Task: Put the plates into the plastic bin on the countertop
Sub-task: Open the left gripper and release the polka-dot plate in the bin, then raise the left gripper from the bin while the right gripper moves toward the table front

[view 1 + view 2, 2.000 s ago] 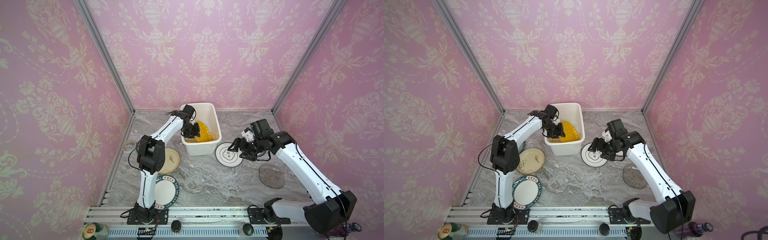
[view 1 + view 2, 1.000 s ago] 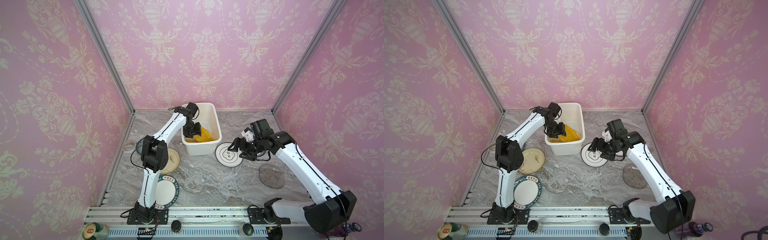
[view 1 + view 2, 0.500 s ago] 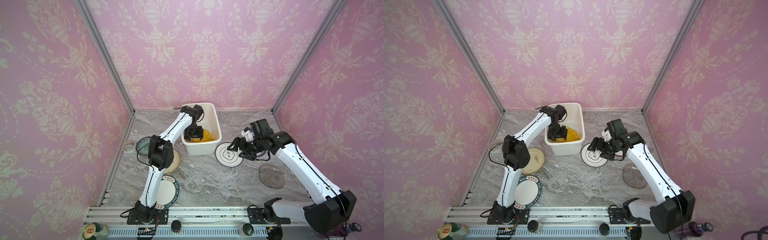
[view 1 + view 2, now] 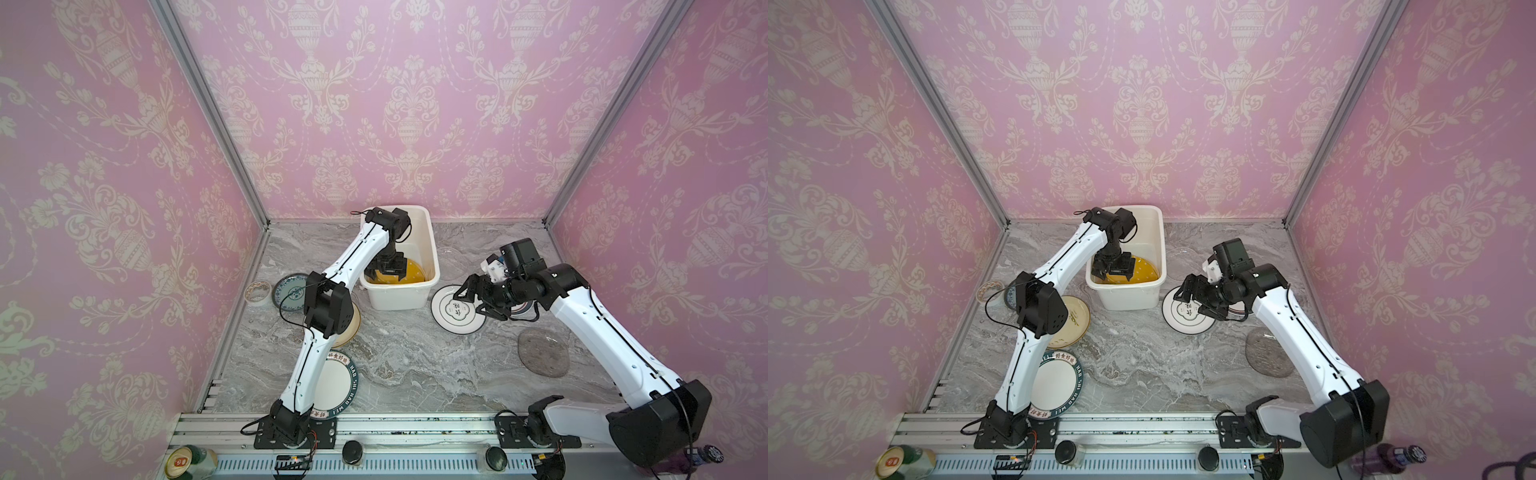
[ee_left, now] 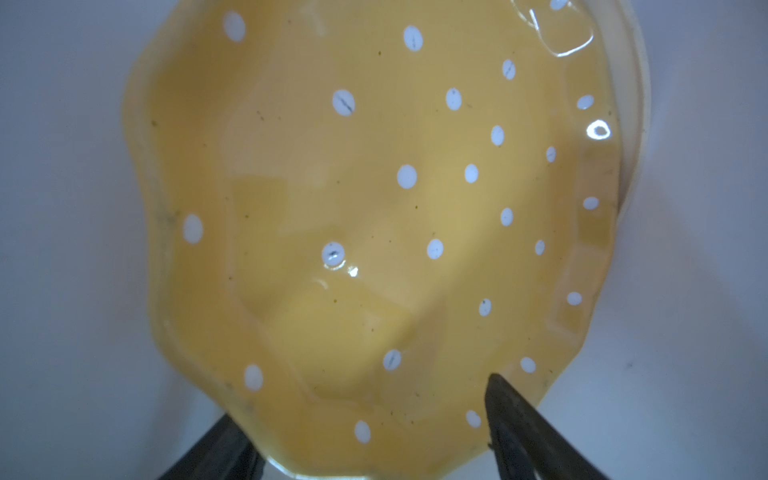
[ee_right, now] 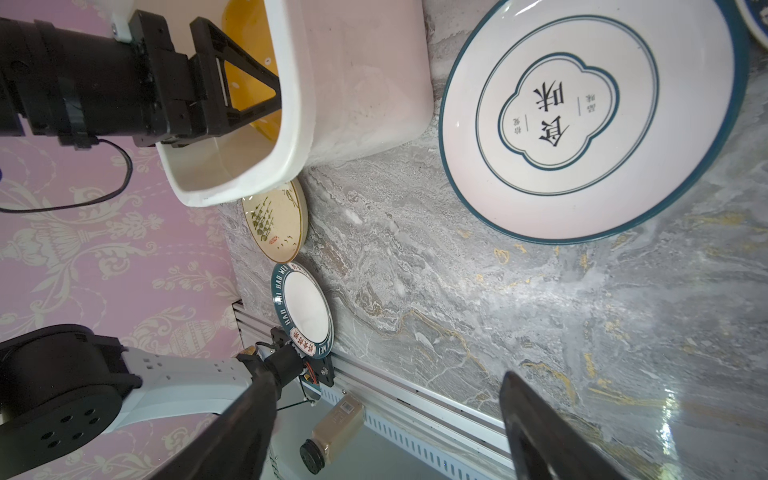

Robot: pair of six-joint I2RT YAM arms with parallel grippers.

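Two white robot arms, the left arm (image 4: 357, 253) and the right arm (image 4: 615, 336), reach over the grey marble-patterned countertop (image 4: 415, 365) between pink-patterned walls (image 4: 415, 104). The white plastic bin (image 4: 401, 297) stands toward the back of the countertop, near the middle. An orange dotted plate (image 5: 374, 208) lies face up inside it, in the half nearer the arms' bases.

Several more plates lie flat on the countertop in a top view. The white plate with a teal ring (image 4: 451, 318) is just beside the bin on the right. The lettered-rim plate (image 4: 338, 386) is near the left arm's base. The cream plate (image 4: 353, 326) is partly hidden under that arm's elbow. The grey glass plate (image 4: 542, 353) is on the right side, and the blue-patterned plate (image 4: 289, 289) is by the left wall.

The left gripper (image 4: 385, 277) hangs down inside the bin with its fingers spread. In the left wrist view the orange plate's scalloped edge sits between them, one finger over the plate's face and the other partly behind the edge. Whether either touches the plate cannot be told. The right gripper (image 4: 471, 302) hovers over the right side of the teal-ringed plate, its fingers wide apart with nothing between them.
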